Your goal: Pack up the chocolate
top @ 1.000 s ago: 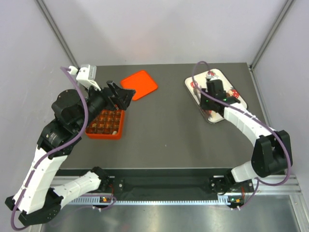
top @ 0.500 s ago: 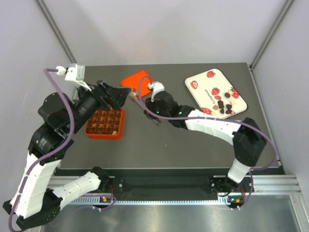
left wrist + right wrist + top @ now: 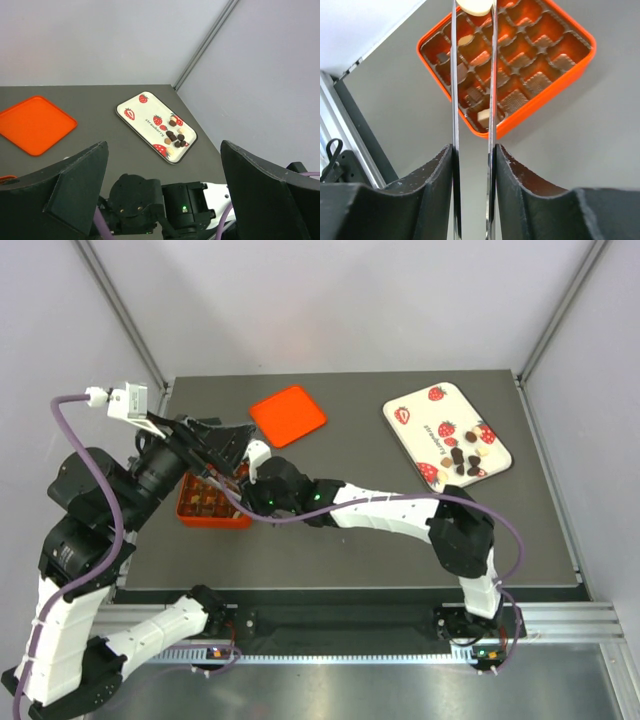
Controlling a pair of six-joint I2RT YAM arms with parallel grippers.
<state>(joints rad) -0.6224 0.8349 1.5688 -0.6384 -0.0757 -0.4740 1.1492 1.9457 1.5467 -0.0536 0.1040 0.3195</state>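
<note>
Pinching a pale cream chocolate (image 3: 475, 6) — rounded, smooth — right gripper (image 3: 472, 15) blades narrowed on it over orange box (image 3: 547, 95); left gripper (image 3: 163, 150) spread wide, empty.

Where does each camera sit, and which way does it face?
Top external: above, behind, facing down at the table; left arm and right arm show.
Left wrist: faces the strawberry tray; open left gripper frames it.
Right wrist: faces down at the orange box; right gripper pinches a cream chocolate.
Top and left wrist share the tray.

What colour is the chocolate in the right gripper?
The chocolate is pale cream, clearest in the right wrist view.
</note>
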